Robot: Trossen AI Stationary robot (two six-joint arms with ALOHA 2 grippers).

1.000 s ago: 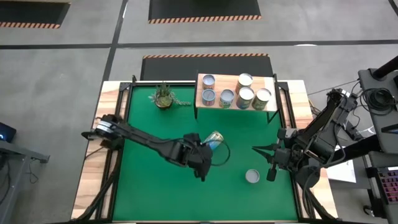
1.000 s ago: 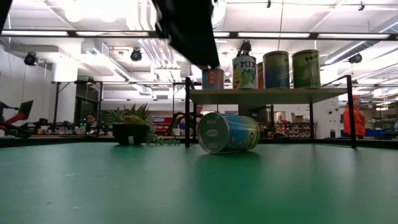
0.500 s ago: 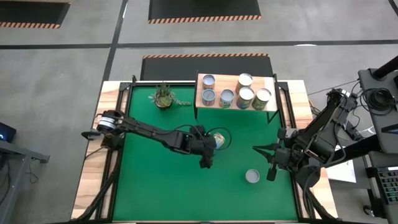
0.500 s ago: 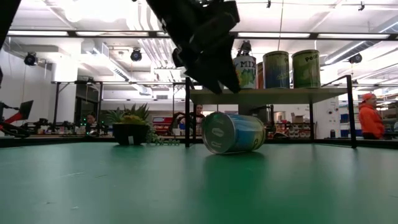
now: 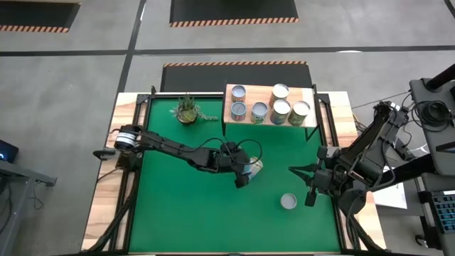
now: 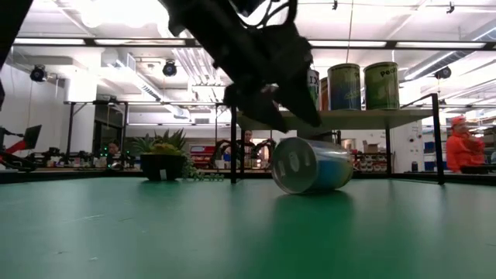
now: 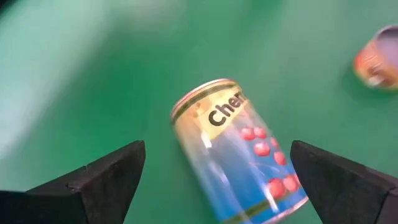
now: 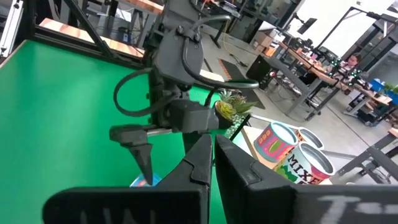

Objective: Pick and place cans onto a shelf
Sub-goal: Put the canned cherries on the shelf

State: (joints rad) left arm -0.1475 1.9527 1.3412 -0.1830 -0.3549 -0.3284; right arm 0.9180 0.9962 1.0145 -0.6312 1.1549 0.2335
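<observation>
Mid-counter, a blue-labelled can lies on its side on the green felt-like counter; cylinder with cherry print and a gold band near its silver rim, seen close in the left wrist view; in the low view its round end faces the camera; left pincer hangs just over it, dark wedge-shaped fingers spread wide to either side, released, can not gripped; second can stands upright nearer the front right, shiny round top up, well apart from the first; right pincer waits just beside that can toward the counter's right edge, fingers clenched together, holding nothing; shelf at the back right, light wood plank on thin black legs, carries six upright cans with silver tops, two toward its left end, one near the middle, three clustered toward the right; low view shows tan and green labels on those; small potted plant left of the shelf, spiky green leaves; a person in orange in the room behind.
</observation>
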